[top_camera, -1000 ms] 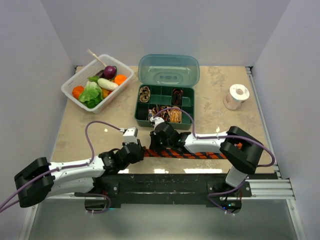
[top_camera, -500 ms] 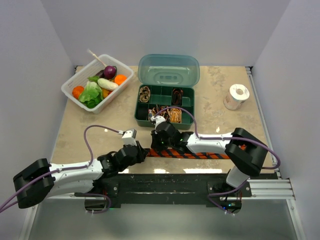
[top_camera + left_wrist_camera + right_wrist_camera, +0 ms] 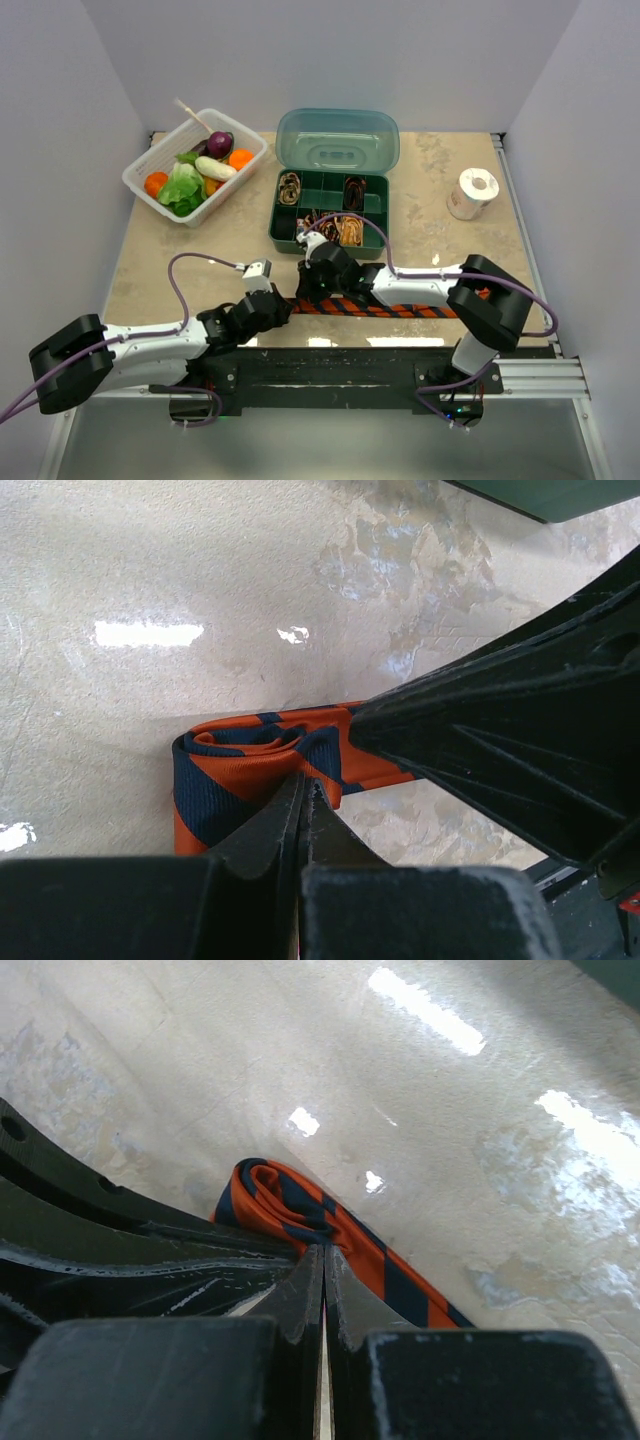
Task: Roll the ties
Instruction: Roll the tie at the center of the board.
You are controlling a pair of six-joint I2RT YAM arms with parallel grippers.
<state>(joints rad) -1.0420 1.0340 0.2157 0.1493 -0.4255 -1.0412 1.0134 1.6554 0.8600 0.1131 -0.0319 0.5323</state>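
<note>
Closest in, along the near edge of the table (image 3: 440, 262): striped tie (image 3: 400, 310), orange-red with navy diagonals, lying flat and running left to right in front of both arm bases. At its left end, folded over on itself into a small loose curl (barely 1 turn, going by the wrist views). Left gripper (image 3: 304, 780) low at that curl from the left, fingers pressed tight together, tips touching the fabric; cloth pinched between them or not, cannot tell. Right gripper (image 3: 324, 1250) at the same curl from the other side, fingers likewise pressed together, tips against the fold. The 2 grippers just beside each other, nearly nose to nose.

Farther back, at mid-table: green box (image 3: 375, 222) split into compartments, lid (image 3: 337, 140) open behind it, small tie coils (image 3: 290, 186) in several cells. At the far left, white basket (image 3: 140, 178) holding vegetables (image 3: 182, 185). At the far right, tape roll (image 3: 472, 193), well apart from everything else.
</note>
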